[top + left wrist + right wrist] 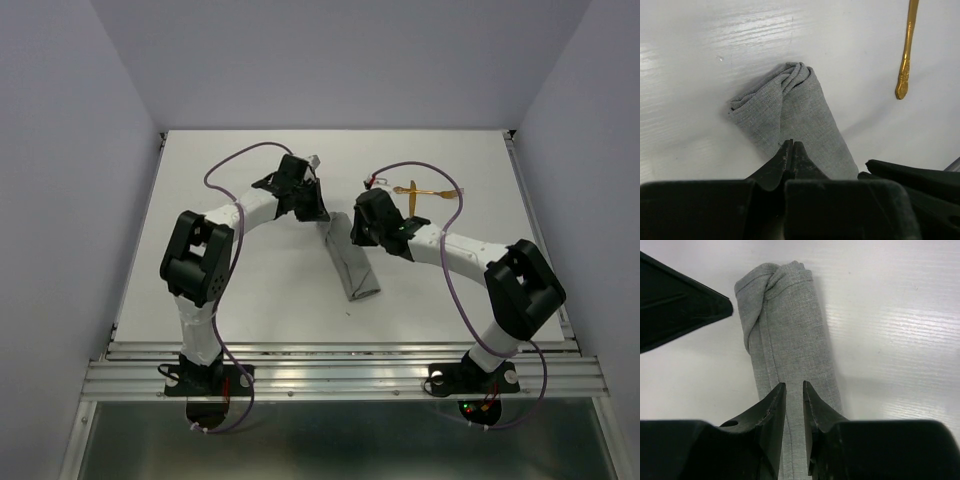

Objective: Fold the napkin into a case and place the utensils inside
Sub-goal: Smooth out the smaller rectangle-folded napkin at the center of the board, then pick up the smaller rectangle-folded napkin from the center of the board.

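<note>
My left jaws were pressed shut at the edge of the case (pixel 790 110); I could not tell whether they pinched cloth. My right jaws stood narrowly parted just over it. It lay on the desk (pixel 250 290), a narrow grey oblong with one end bunched and twisted. The utensils (pixel 425 192) lay nearby.

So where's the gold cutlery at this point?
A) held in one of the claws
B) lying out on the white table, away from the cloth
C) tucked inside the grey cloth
B: the gold cutlery lies bare on the white table, apart from the folded grey cloth.
</note>
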